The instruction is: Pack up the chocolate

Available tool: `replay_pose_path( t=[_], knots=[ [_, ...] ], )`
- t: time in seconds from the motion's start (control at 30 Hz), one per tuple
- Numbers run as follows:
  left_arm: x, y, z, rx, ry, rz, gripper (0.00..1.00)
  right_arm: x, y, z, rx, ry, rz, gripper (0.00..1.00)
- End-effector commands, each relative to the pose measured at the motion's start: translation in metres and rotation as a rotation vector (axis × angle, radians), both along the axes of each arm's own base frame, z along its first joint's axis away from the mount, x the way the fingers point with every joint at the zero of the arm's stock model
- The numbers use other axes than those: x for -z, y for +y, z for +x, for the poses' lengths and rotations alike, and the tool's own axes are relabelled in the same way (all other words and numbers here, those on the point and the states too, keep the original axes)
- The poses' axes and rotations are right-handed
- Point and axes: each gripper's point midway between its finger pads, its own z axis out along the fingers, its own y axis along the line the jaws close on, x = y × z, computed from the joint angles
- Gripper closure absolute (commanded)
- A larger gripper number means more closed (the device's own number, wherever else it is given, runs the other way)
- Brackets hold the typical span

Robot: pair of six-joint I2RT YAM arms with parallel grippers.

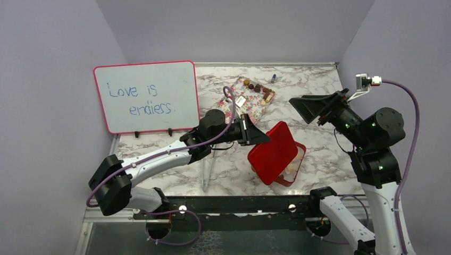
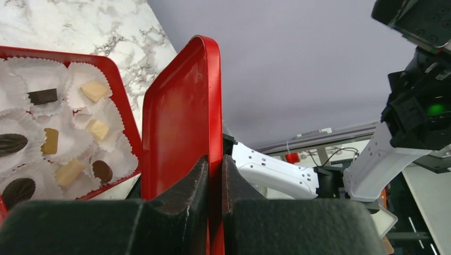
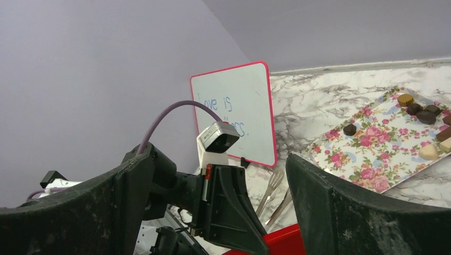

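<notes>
The chocolate is in two places. Several pieces lie on the floral tray at the back, also in the right wrist view. Others sit in white paper cups in the red box. My left gripper is shut on the edge of the red lid and holds it tilted over the box. In the left wrist view its jaws pinch the lid's rim. My right gripper is open, empty and raised to the right of the tray; it also shows in the right wrist view.
A pink-framed whiteboard stands at the back left. Metal tongs lie under the left arm. A small blue-capped object lies behind the tray. Walls close in the table on the left, back and right.
</notes>
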Motion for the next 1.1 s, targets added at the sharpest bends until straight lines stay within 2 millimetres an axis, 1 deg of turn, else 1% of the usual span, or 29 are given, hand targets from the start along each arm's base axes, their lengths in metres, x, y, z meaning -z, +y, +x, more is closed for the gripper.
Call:
replay_pose_path(
  t=[0.0,0.17,0.3,0.43,0.57,0.77,0.87,0.97,1.07],
  knots=[
    [-0.044,-0.001,-0.001,0.019,-0.017,-0.171,1.0,0.009,-0.003,0.004,0.026,0.025,-0.021,0.0],
    [-0.049,-0.002,0.007,-0.035,0.094,-0.273,1.0,0.0,-0.003,-0.001,0.018,0.01,-0.005,0.0],
    [-0.044,-0.006,0.015,-0.075,0.157,-0.318,1.0,-0.007,-0.006,-0.003,0.035,-0.007,-0.006,0.0],
    [-0.038,-0.017,0.018,-0.067,0.215,-0.374,1.0,-0.005,-0.007,-0.002,0.041,-0.002,-0.008,0.0],
    [-0.03,-0.029,0.02,-0.046,0.226,-0.408,1.0,0.005,-0.004,0.001,0.029,0.024,-0.009,0.0],
    [-0.004,-0.043,0.029,-0.072,0.271,-0.444,1.0,0.012,-0.005,0.004,0.034,0.044,-0.042,0.0],
    [0.012,-0.046,0.034,-0.084,0.277,-0.467,1.0,0.015,-0.007,0.005,0.047,0.059,-0.06,0.0],
    [0.028,-0.05,0.038,-0.09,0.285,-0.472,1.0,0.022,-0.009,0.004,0.054,0.075,-0.068,0.0],
    [0.039,-0.051,0.041,-0.087,0.277,-0.501,1.0,0.032,-0.009,0.004,0.057,0.096,-0.077,0.0]
  ],
)
